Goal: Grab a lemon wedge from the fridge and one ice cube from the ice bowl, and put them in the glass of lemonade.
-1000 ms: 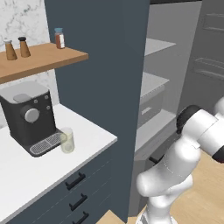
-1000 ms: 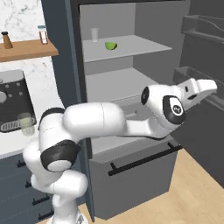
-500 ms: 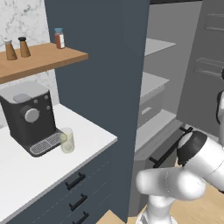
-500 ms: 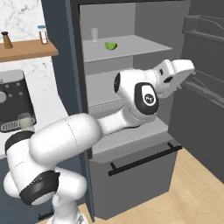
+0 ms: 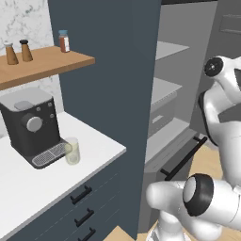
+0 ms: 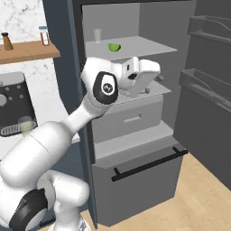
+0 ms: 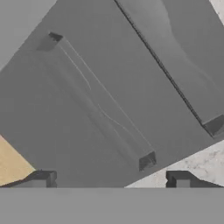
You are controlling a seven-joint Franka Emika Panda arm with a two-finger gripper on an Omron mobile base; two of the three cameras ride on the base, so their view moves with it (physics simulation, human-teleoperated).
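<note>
Your tool [image 7: 109, 180] stands with its fingers [image 7: 41, 178] apart and nothing between them. In the right base view the hand is raised in front of the open fridge [image 6: 135, 135], level with the middle shelf. The lemon wedge [image 6: 113, 46] lies on the top shelf of the fridge, just right of a clear colourless glass [image 6: 97, 35] on that shelf. The glass of lemonade [image 5: 72, 150] stands on the white surface [image 5: 42, 181], just beside the drip tray of the coffee machine [image 5: 32, 124]. In the hand view the tool faces a grey door with shelf bins.
</note>
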